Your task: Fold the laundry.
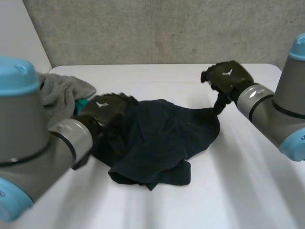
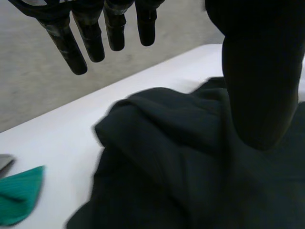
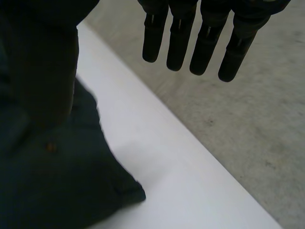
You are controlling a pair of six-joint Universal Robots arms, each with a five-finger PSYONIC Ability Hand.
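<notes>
1. Noted dark garment (image 1: 157, 138) lying crumpled and unfolded at approx mid of white table (image 1: 248, 186). Bunched w/ deep folds, one flap turned toward near edge.
2. Found L hand (image 1: 107, 107) palm-down over garment's L edge. Contact w/ cloth: can't tell from head view.
3. Checked L wrist view: fingers (image 2: 78, 47) straight, side by side, nothing between them. Thumb (image 2: 257, 86) held well apart from them, above the dark cloth. Logged as released, grasping nothing.
4. Found R hand (image 1: 228, 76) at garment's far R corner, raised off table.
5. Checked R wrist view: fingers (image 3: 205, 47) straight and clear of cloth, seen against grey wall (image 1: 143, 33). Thumb (image 3: 43, 67) set apart from them, in front of garment. Logged as released too.
6. Saw in head view a dark strip running from R hand down to garment's corner. Thumb or cloth: can't tell.
7. Spotted grey towel (image 1: 59, 93) heaped at table's far L, partly behind L arm.
8. Spotted green cloth (image 2: 19, 198) just beside towel, near garment's L edge, not touching it in L wrist view.
</notes>
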